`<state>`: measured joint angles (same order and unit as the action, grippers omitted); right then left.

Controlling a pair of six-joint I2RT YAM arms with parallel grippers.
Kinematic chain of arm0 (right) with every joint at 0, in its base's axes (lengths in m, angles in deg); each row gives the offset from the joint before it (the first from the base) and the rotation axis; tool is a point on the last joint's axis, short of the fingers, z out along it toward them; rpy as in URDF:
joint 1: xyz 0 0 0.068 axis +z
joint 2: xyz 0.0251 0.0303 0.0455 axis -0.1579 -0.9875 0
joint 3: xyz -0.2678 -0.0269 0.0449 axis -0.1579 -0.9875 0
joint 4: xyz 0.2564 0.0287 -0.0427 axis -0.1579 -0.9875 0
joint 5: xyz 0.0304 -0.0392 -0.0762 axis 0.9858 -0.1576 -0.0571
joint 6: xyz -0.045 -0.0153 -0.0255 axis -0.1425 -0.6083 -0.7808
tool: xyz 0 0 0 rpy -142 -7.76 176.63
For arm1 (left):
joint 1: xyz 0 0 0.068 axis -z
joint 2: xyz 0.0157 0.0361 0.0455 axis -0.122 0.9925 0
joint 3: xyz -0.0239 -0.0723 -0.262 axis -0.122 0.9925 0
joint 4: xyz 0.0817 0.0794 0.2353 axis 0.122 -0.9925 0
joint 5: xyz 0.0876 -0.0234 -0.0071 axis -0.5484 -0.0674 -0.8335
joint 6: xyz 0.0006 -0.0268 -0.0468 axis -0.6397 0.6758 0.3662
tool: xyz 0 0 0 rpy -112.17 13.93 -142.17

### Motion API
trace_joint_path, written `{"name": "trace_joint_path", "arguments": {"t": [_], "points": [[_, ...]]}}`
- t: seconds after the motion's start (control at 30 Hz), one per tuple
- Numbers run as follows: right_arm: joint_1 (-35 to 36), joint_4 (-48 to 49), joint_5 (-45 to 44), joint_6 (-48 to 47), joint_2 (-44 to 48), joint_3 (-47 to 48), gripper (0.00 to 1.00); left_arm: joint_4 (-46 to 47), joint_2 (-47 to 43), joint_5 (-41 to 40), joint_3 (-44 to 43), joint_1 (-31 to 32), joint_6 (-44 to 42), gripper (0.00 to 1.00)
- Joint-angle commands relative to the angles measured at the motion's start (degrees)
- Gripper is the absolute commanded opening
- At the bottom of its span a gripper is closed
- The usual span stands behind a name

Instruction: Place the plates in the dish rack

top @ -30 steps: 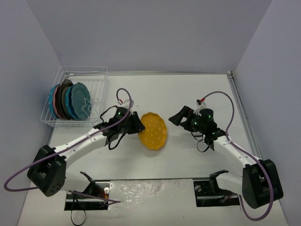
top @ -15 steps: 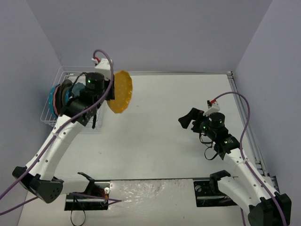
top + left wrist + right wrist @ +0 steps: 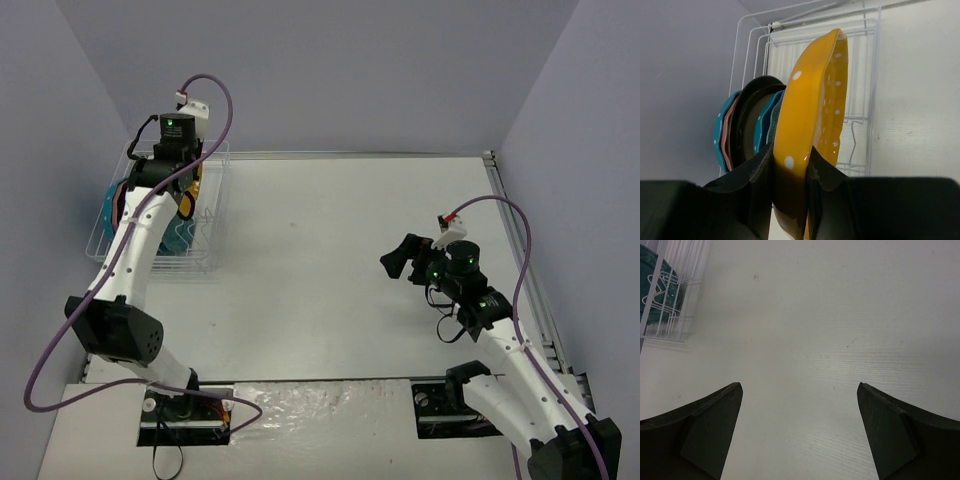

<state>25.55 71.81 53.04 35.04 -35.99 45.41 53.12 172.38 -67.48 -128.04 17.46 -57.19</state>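
Left gripper (image 3: 790,167) pinches yellow plate (image 3: 812,100) upright, edge running 6-to-12 o'clock; plates (image 3: 747,125) at 9, free rack (image 3: 873,90) at 3; right gripper (image 3: 799,386) splayed.

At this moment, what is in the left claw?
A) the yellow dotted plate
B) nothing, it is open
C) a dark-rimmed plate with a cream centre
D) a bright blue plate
A: in the left wrist view the left claw is shut on the rim of the yellow dotted plate, held on edge over the dish rack.
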Motion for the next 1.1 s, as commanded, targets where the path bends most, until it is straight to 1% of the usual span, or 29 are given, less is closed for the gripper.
{"name": "trace_joint_path", "arguments": {"t": [0.0,0.13,0.33,0.67,0.87,0.97,1.07], "points": [[-0.5,1.7,1.1,-2.4,0.8,1.6,0.96,7.3,0.1,-3.0,-3.8,-3.6,-3.5,0.0],[-0.5,1.5,1.2,-2.7,0.9,1.1,0.97,9.6,1.0,-3.5,-2.2,-5.7,-2.7,0.0],[-0.5,1.4,1.5,-2.6,1.0,0.5,0.99,9.6,2.3,-2.0,-2.0,-6.8,-2.8,0.0],[-0.5,1.0,1.2,-2.3,1.3,0.1,1.0,11.8,2.8,-0.3,3.5,-7.5,-2.4,0.0],[-0.5,1.0,1.0,-2.1,1.3,-0.2,1.0,12.7,3.6,1.9,6.2,-7.7,-0.6,0.0],[-0.5,1.0,0.8,-2.0,1.2,-0.4,1.0,14.2,3.4,4.3,8.6,-8.2,0.2,0.0],[-0.5,1.0,0.9,-2.0,1.3,-0.3,1.0,14.0,3.7,3.9,9.9,-8.2,0.7,0.0]]}}
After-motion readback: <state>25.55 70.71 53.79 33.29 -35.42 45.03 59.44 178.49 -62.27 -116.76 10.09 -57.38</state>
